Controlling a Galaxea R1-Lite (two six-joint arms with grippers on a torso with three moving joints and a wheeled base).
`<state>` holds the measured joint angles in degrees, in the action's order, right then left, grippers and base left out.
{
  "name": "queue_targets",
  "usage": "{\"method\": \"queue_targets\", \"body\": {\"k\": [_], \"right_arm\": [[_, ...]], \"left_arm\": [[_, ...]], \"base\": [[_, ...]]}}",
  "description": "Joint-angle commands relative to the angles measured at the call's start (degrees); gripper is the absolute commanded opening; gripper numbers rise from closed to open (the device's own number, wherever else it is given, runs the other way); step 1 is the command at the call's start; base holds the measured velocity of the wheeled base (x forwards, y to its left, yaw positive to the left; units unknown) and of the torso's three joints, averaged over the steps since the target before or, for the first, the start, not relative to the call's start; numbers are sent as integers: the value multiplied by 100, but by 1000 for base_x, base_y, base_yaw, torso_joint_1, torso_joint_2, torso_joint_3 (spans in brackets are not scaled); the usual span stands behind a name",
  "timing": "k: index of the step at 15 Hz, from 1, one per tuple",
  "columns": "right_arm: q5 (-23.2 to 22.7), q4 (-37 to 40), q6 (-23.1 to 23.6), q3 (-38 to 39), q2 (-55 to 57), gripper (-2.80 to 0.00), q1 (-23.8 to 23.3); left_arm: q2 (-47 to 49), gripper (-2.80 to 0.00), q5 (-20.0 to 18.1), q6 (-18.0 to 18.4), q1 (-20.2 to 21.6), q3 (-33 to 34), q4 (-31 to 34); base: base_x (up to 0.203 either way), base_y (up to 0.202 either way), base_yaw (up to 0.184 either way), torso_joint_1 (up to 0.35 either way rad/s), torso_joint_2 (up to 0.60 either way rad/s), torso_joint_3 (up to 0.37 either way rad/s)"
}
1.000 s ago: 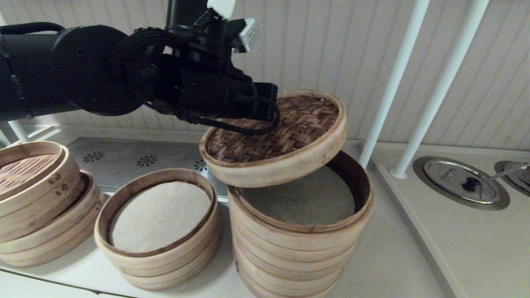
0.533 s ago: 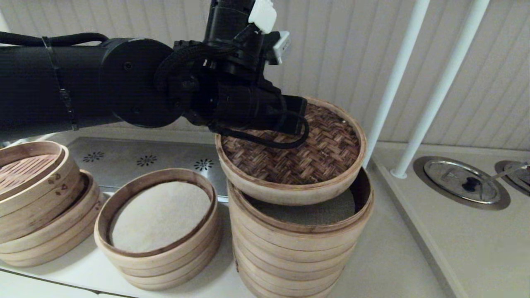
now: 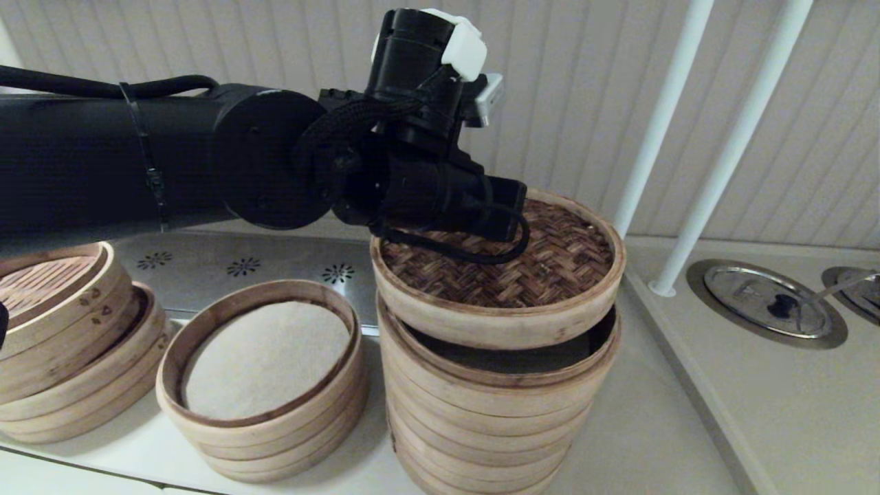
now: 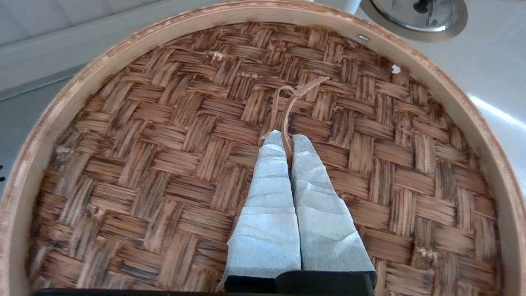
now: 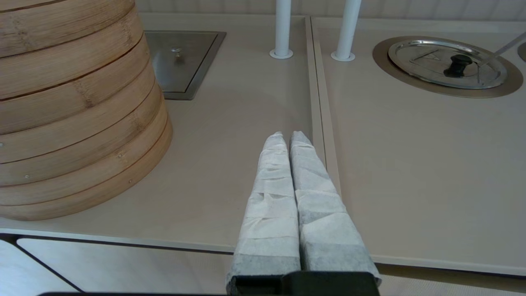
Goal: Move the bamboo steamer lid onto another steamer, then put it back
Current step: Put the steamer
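The bamboo steamer lid (image 3: 550, 271), dark herringbone weave with a pale rim band, hangs nearly level just over the tall steamer stack (image 3: 491, 412). A dark gap shows between them at the front right; whether its left edge touches the stack's rim I cannot tell. My left gripper (image 4: 287, 139) is shut on the thin bamboo loop handle (image 4: 287, 102) at the middle of the lid (image 4: 172, 164). My right gripper (image 5: 287, 137) is shut with nothing in it, low over the counter's front edge beside the tall stack (image 5: 70, 107).
A shorter three-ring steamer (image 3: 265, 357) with a whitish liner stands left of the tall stack. A tilted slatted-top stack (image 3: 62, 330) is at the far left. Two white poles (image 3: 653, 137) rise behind. A round metal cover (image 3: 766, 299) sits in the counter at right.
The left arm has carried the lid rightward and down. The lid went from tilted and off to the left of the tall stack to nearly level and centred over it.
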<state>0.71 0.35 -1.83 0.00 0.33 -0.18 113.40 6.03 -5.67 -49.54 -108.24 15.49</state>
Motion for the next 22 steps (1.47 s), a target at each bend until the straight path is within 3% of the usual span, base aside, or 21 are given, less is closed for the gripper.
{"method": "queue_targets", "body": {"k": [1, 22], "right_arm": [[0, 0, -2, 9, 2, -280, -6], [0, 0, -2, 9, 2, -280, -8]], "left_arm": [[-28, -280, 3, -4, -109, 48, 33], [-353, -280, 205, -12, -232, 558, 113]], "base": [[0, 0, 0, 0, 0, 0], [0, 0, 0, 0, 0, 0]]}}
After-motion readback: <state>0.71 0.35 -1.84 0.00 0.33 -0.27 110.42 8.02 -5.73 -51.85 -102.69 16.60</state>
